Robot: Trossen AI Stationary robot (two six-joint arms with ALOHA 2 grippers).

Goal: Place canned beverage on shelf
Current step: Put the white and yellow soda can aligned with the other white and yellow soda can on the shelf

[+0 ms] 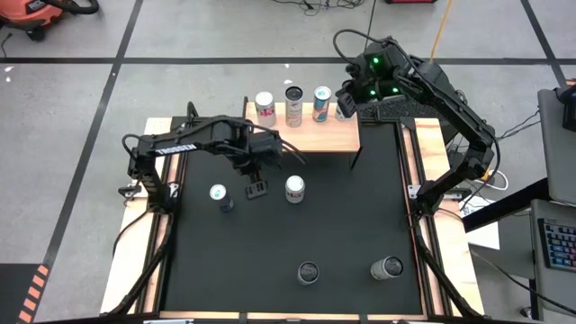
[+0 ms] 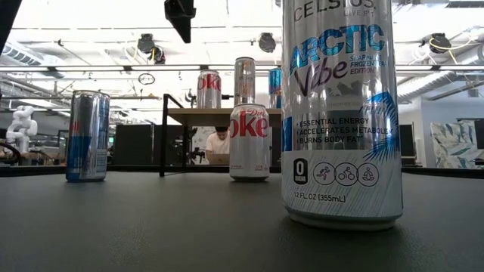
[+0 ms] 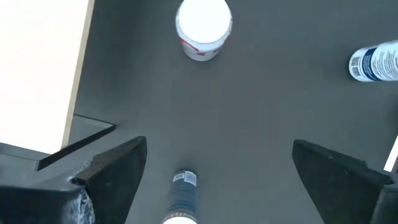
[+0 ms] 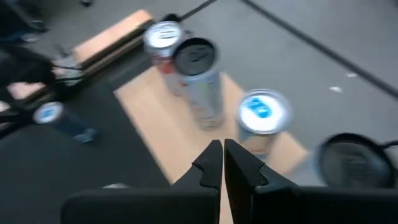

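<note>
The light wood shelf stands at the table's far edge and carries several upright cans, among them a Coke can, a dark-topped silver can and a blue-topped can. My right gripper is shut and empty above the shelf's right end. My left gripper is open wide and empty, high over the black mat, between a Diet Coke can and a blue can. Both of these cans stand upright on the mat.
Two more cans stand on the mat near the front edge, a dark-topped one and a white Celsius can. The Celsius can fills the low view's right. The shelf's black legs stand on the mat. Wooden rails border the mat.
</note>
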